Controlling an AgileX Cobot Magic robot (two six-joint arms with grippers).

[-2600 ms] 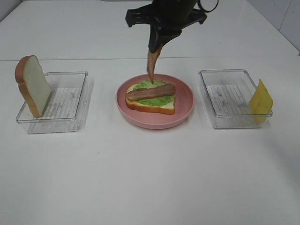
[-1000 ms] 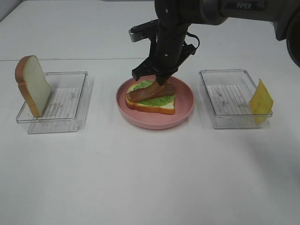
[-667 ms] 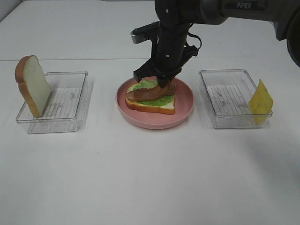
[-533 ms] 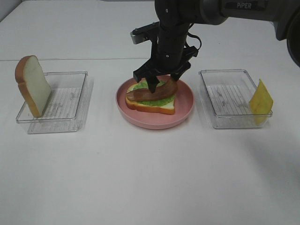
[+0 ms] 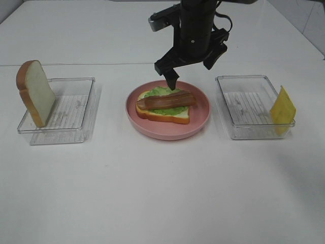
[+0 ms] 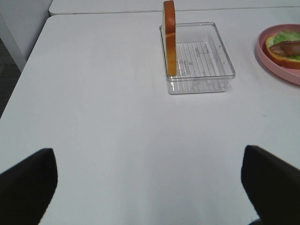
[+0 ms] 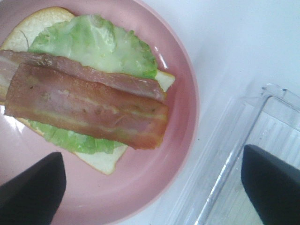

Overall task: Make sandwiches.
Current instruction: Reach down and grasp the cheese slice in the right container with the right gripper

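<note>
The right gripper (image 5: 191,74) has risen clear, jaws spread and empty; the overlapped bacon (image 5: 166,99) lies uneven, so cheese (image 5: 282,108) laid there could slide.

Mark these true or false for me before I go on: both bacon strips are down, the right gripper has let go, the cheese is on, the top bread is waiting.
1. Two bacon strips lie on the lettuce on the pink plate. True.
2. The right gripper is shut on a bacon strip. False: it hangs open and empty above the plate.
3. The cheese square lies on the bacon. False: it leans at the outer end of the right tray.
4. A bread slice stands on edge at the outer end of the left tray. True.
</note>
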